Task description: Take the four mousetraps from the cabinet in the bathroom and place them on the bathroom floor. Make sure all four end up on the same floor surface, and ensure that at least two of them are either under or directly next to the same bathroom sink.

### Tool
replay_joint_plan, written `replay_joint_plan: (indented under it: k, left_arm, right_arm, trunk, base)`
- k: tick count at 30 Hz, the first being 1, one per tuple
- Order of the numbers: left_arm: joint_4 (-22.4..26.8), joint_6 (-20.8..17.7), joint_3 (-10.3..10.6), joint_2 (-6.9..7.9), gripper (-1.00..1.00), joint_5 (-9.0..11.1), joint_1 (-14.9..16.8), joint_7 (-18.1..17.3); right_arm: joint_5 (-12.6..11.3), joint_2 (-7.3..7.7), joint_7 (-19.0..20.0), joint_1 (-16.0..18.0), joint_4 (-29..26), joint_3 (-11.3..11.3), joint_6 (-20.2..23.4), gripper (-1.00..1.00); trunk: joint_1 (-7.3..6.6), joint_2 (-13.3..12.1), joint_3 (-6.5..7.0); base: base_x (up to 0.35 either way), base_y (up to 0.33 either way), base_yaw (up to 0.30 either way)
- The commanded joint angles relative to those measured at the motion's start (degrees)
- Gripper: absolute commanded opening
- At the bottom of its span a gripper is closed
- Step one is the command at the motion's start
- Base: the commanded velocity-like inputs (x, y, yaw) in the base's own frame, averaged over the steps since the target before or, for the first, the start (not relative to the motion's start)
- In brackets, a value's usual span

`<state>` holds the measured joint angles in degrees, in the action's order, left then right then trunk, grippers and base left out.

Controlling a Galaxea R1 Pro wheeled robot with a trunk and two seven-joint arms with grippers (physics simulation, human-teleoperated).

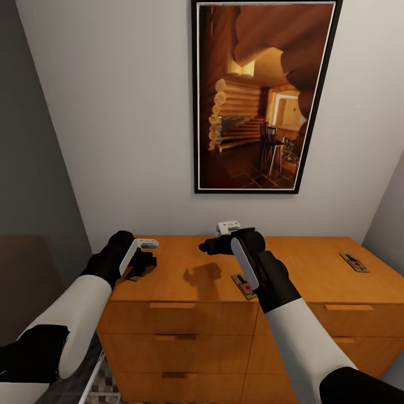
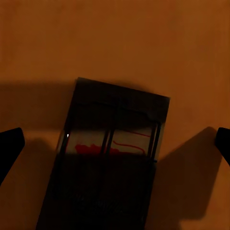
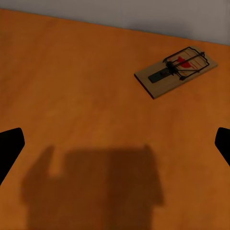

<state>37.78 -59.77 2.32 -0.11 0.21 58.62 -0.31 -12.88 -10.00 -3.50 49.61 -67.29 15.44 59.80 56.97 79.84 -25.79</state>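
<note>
Hovering over cabinet (image 1: pixel 185 275) top at left end: left tool (image 1: pixel 147 259), jaws spread wide, mousetrap (image 2: pixel 108 163) lying flat directly under, not touched. Mid: right tool (image 1: pixel 209 246) also open, above bare wood; 2nd trap (image 1: pixel 244 285) by forearm. Far right: 3rd trap (image 1: pixel 354 262) near rear edge.

Both arms look alike: smooth white shells on the long lower sections, then matte black rounded casings toward the wrists. The left arm (image 1: pixel 84 303) has a black joint cover at its base; the right arm (image 1: pixel 292 331) ends in a black cuff too. Each wrist carries a white oval plate on its side and a small pale grey box on top with dark markings. The fingertips (image 3: pixel 10 148) are plain black, blunt wedges.
</note>
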Motion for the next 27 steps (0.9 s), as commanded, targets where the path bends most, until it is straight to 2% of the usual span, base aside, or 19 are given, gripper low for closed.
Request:
replay_joint_plan:
  k: [1,27]
  left_arm:
    - [-4.1,-0.2,0.1,0.03,1.00,-0.4,0.0,0.0]
    - [-4.1,-0.2,0.1,0.19,1.00,-0.6,0.0,-0.1]
  right_arm:
    - [-0.4,0.00,-0.4,0.0,0.0,0.0,0.2,1.00]
    - [-0.4,0.00,-0.4,0.2,0.0,0.0,0.2,1.00]
  trunk:
    - [0.00,0.0,-0.08]
    - [0.00,0.0,-0.08]
  base:
    - [0.000,0.000,0.000]
    - [0.000,0.000,0.000]
